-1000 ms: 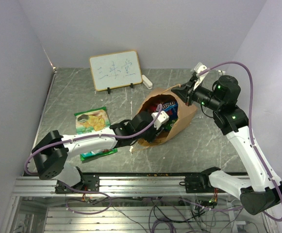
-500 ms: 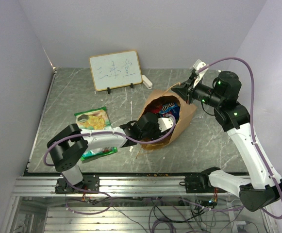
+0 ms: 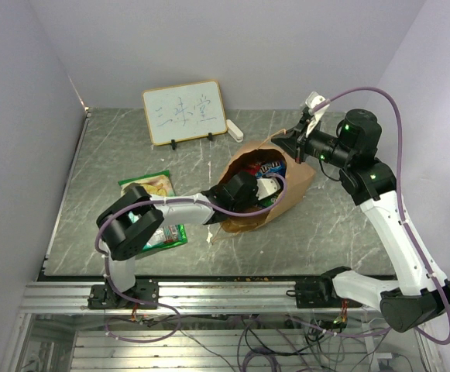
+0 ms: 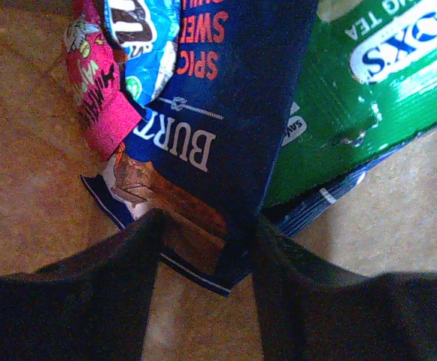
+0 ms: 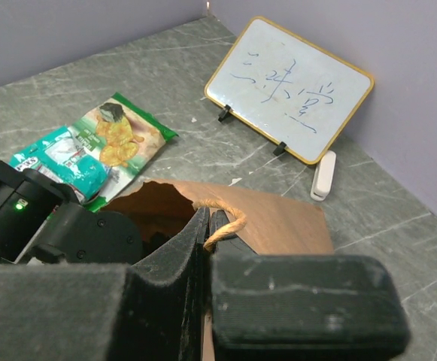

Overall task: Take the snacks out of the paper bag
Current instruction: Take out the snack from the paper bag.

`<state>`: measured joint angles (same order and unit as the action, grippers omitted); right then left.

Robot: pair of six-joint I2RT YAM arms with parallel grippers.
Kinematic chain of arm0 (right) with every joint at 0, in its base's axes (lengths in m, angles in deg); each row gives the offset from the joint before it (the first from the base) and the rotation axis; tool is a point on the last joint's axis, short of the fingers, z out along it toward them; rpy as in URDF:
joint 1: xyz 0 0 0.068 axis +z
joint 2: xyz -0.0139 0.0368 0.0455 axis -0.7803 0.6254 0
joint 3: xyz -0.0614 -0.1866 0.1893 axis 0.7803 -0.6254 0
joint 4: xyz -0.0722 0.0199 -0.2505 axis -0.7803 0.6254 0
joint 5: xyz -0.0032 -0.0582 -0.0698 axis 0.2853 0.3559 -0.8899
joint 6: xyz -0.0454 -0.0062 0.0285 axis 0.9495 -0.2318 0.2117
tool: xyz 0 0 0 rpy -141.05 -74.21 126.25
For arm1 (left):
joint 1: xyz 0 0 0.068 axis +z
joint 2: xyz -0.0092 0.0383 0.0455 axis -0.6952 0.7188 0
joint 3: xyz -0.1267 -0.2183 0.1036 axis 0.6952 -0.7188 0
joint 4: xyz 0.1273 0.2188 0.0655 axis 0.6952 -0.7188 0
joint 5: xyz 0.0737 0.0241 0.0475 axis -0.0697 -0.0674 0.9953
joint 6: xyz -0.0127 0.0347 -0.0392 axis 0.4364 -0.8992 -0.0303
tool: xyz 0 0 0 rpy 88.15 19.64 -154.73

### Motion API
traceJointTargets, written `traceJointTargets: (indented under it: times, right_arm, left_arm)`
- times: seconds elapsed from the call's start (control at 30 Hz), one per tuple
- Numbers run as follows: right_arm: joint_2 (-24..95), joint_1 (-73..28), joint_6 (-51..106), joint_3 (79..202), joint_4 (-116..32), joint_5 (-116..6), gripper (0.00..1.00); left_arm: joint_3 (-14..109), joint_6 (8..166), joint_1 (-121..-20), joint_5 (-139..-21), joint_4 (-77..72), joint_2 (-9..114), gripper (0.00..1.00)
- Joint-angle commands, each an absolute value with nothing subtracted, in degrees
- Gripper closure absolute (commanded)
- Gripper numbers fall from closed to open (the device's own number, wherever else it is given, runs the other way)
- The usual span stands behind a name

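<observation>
The brown paper bag (image 3: 296, 183) lies on its side, mouth up-left. My right gripper (image 3: 293, 145) is shut on its upper rim by the twisted handle (image 5: 226, 224) and holds the mouth open. My left gripper (image 3: 265, 188) is inside the bag. In the left wrist view its jaws (image 4: 203, 241) stand open, with the corner of a dark blue packet (image 4: 226, 113) between the fingers. A green packet (image 4: 368, 98), a pink packet (image 4: 98, 98) and a light blue one (image 4: 143, 30) lie beside it. A green packet (image 3: 149, 191) and a teal one (image 3: 166, 236) lie on the table left of the bag.
A white framed board (image 3: 184, 111) with writing stands at the back, with a small white eraser (image 3: 234, 129) beside it. Walls close in the table on the left, back and right. The left arm's elbow (image 3: 132, 225) hangs over the teal packet.
My left gripper has pushed deeper into the bag, and the left elbow has swung right. My right gripper has stayed on the rim, shifting slightly up.
</observation>
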<state>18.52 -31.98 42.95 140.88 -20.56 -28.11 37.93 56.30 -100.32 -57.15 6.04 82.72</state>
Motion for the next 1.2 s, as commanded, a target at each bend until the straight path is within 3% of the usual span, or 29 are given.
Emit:
traceJointTargets:
  times: [0.0, 0.47, 0.77, 1.17]
  right_arm:
    - [16.83, -31.78, 42.70, 141.41, -23.12, -28.77, 1.00]
    - [15.51, -31.76, 43.47, 138.80, -25.24, -29.57, 1.00]
    - [14.69, -31.77, 41.41, 136.41, -28.05, -34.04, 1.00]
    - [13.23, -31.77, 42.68, 133.48, -29.98, -35.89, 1.00]
  left_arm:
    - [41.48, 58.06, -99.85, -58.28, 4.59, 78.71, 0.70]
    - [43.42, 66.77, -99.68, -67.07, -4.71, 71.01, 0.93]
    - [40.45, 74.66, -99.91, -74.53, -11.89, 58.21, 0.93]
    - [48.95, 82.54, -100.41, -76.29, -31.65, 42.44, 0.93]
